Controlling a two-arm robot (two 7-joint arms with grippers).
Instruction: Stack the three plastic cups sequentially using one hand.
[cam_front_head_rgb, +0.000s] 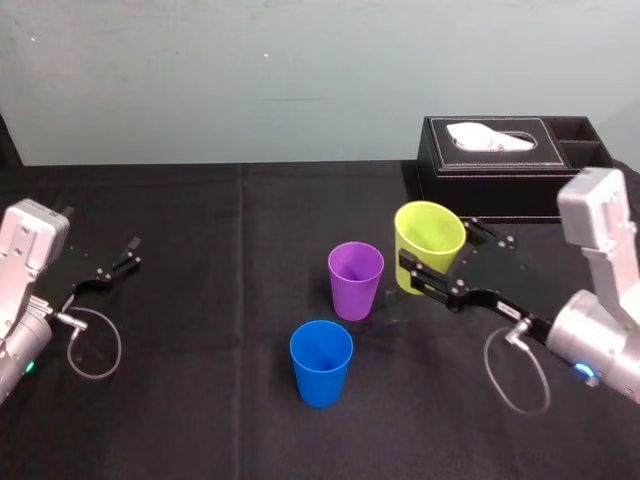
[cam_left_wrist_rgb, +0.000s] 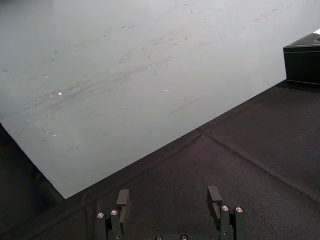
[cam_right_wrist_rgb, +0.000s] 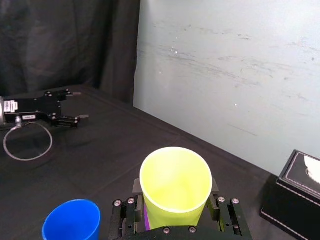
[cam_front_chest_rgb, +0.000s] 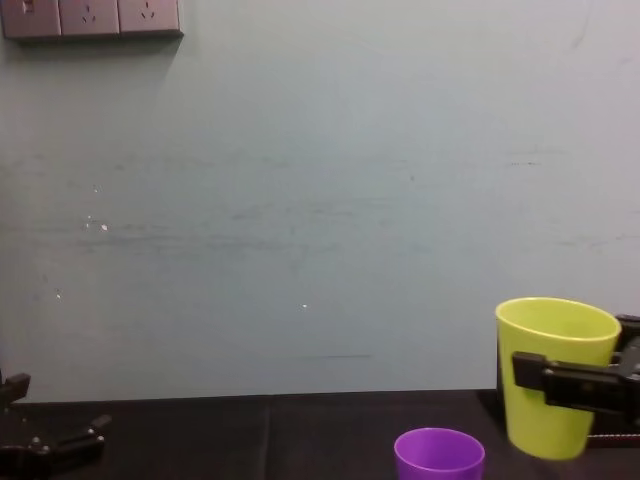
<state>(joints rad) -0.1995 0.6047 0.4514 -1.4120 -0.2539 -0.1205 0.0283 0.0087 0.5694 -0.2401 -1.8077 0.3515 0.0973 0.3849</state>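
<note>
The right gripper (cam_front_head_rgb: 440, 256) holds the yellow cup (cam_front_head_rgb: 430, 246) off the bench (cam_front_head_rgb: 200, 400), its fingers (cam_front_head_rgb: 432, 282) pinching the cup's sides below the rim. The cup is upright, mouth up (a slight lean shows in the chest view), with its base about level with the rim of the purple cup (cam_front_head_rgb: 356, 280) just to its left. The purple cup stands on the bench, and the blue cup (cam_front_head_rgb: 321, 362) stands near it, closer to the robot. A tissue box (cam_front_head_rgb: 500, 160) sits behind the yellow cup. The left gripper (cam_front_head_rgb: 125, 258) rests at the bench's left side, well apart from the cups, its fingers (cam_left_wrist_rgb: 123, 199) spread around nothing.
</note>
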